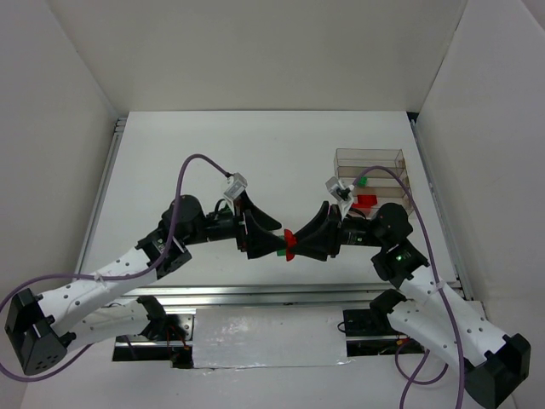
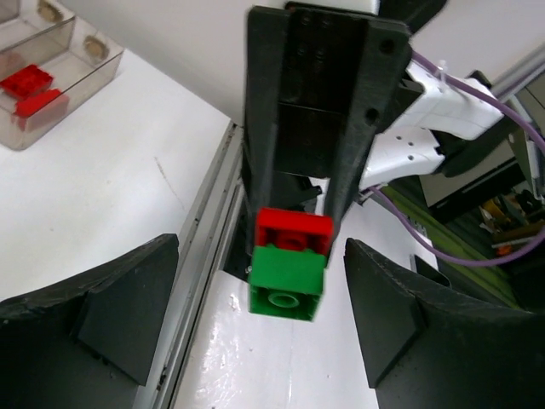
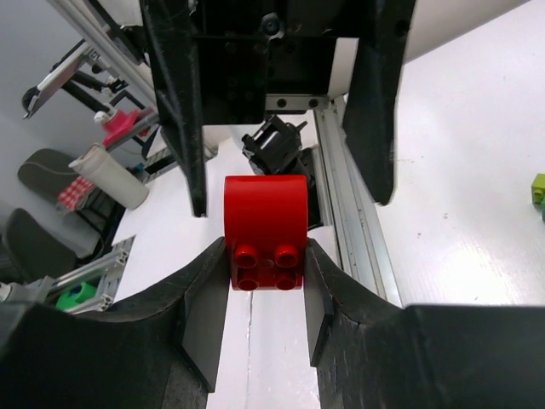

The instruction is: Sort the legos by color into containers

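My right gripper (image 3: 266, 256) is shut on a red lego (image 3: 264, 230) and holds it above the table. A dark green lego (image 2: 285, 281) is stuck to the red one (image 2: 294, 232); the right wrist view hides it. My left gripper (image 2: 264, 290) is open, with one finger on either side of the green lego and not touching it. In the top view the two grippers meet tip to tip, left (image 1: 271, 240) and right (image 1: 300, 241), around the joined legos (image 1: 289, 242). The clear container (image 1: 370, 170) stands at the back right with red legos (image 2: 25, 81) in one compartment.
A yellow-green lego (image 3: 538, 189) lies on the table at the right edge of the right wrist view. A metal rail (image 1: 255, 294) runs along the table's near edge. White walls enclose the table on three sides.
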